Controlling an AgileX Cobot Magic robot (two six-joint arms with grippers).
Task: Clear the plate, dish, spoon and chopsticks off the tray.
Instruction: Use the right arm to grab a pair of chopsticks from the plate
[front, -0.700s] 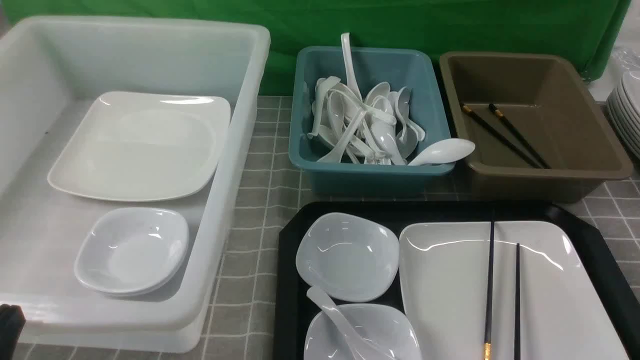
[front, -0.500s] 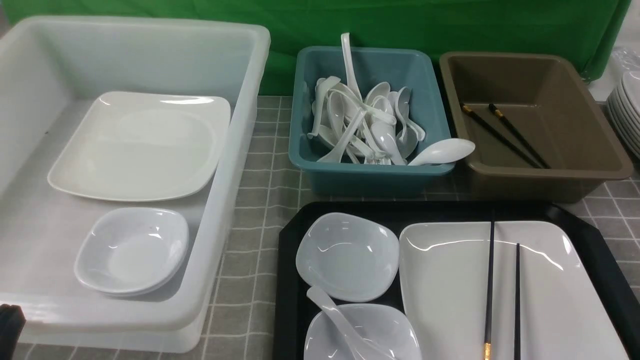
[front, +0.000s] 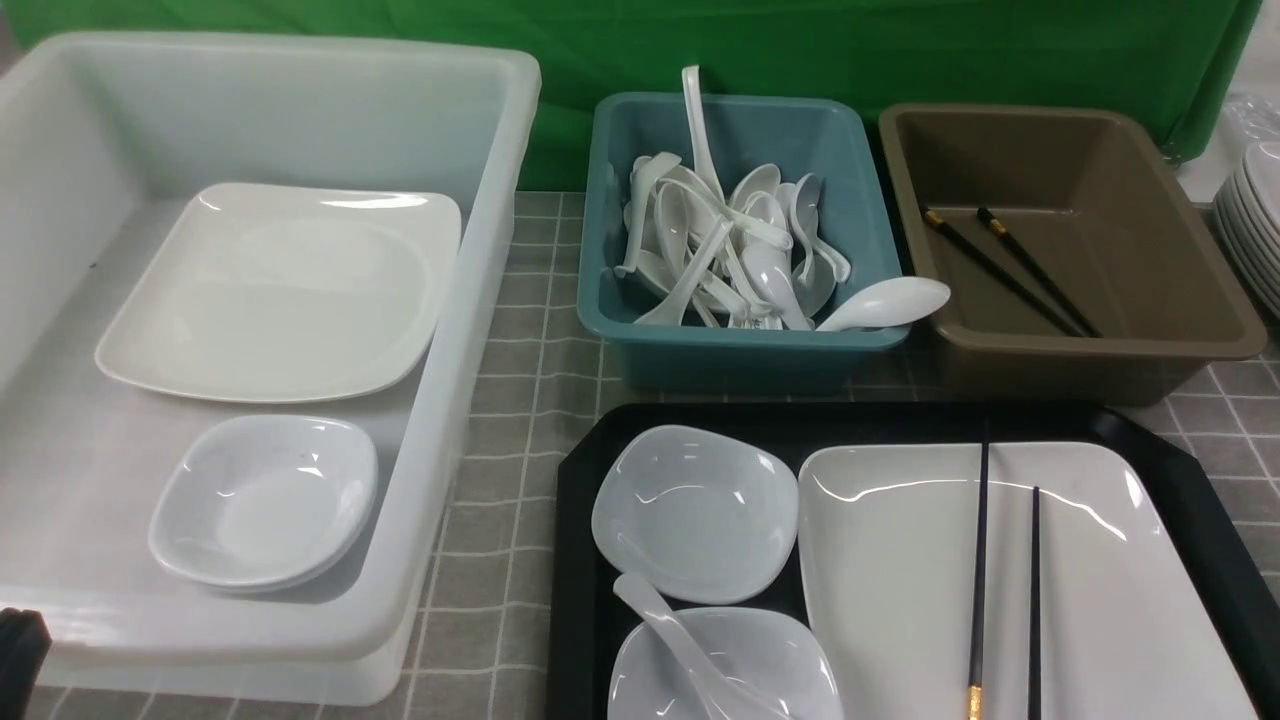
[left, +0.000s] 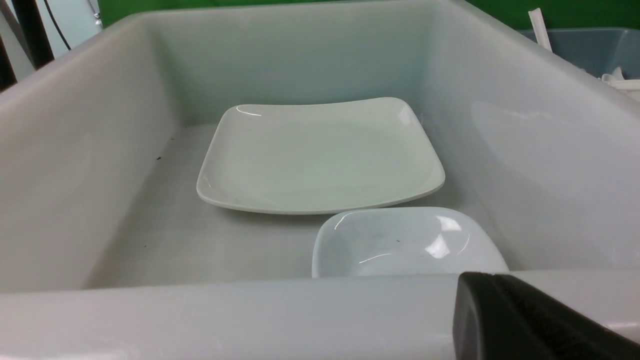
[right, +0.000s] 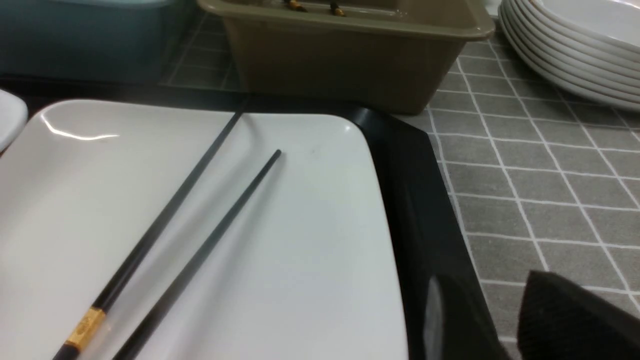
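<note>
The chopsticks (right: 210, 240) lie on the plate (right: 310, 260) in the tray (right: 415, 200), close beside the right end effector (right: 565, 320), long axis running away from it, gold-banded ends nearer. Its jaw gap is cut off, so unreadable. The left end effector (left: 525, 320), closed on nothing, hangs well apart at the white tub (left: 250, 310)

Staged lab test bench: green backdrop (front: 900, 45), checked cloth (front: 520, 330), plastic tubs (front: 745, 352).

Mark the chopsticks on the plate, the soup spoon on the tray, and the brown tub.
chopsticks (front: 979, 560), front view, mid-shaft of the left stick.
soup spoon (front: 672, 640), front view, middle of the handle.
brown tub (front: 1050, 375), front view, near outer wall below the rim.
</note>
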